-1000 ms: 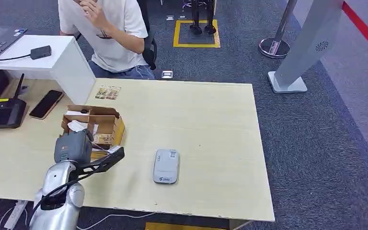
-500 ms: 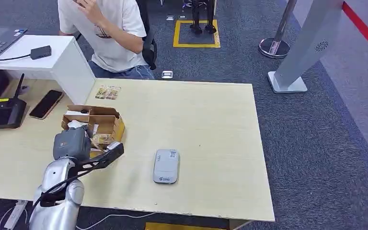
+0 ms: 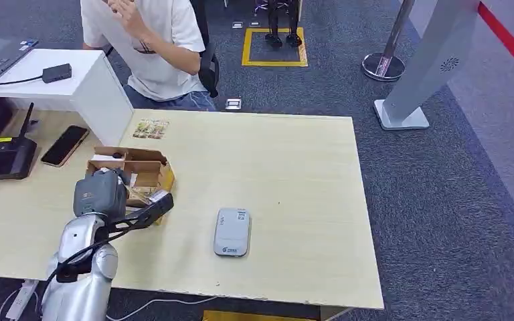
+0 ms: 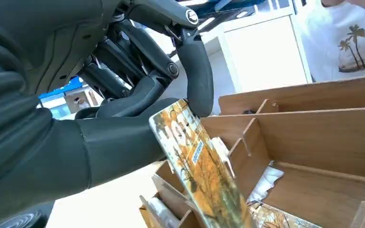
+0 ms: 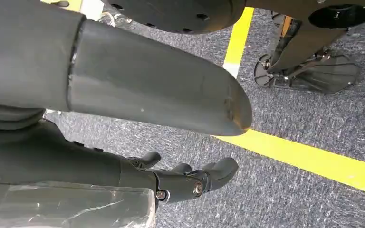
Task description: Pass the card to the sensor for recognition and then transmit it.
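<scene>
Left robot hand drew back — pinching card.

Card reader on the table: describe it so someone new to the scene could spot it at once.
Start at the light wooden table and look to its near edge, about midway along. The card reader lies flat there, alone on bare wood, to the right of the cardboard organiser box and the left robot hand. It is the only pale grey, rounded-corner slab; the dark phone lies far left.

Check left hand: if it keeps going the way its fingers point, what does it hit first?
Probably nothing close. The left hand, holding a card, points over the cardboard organiser box, passing to the left of the grey sensor. Depth is uncertain.
</scene>
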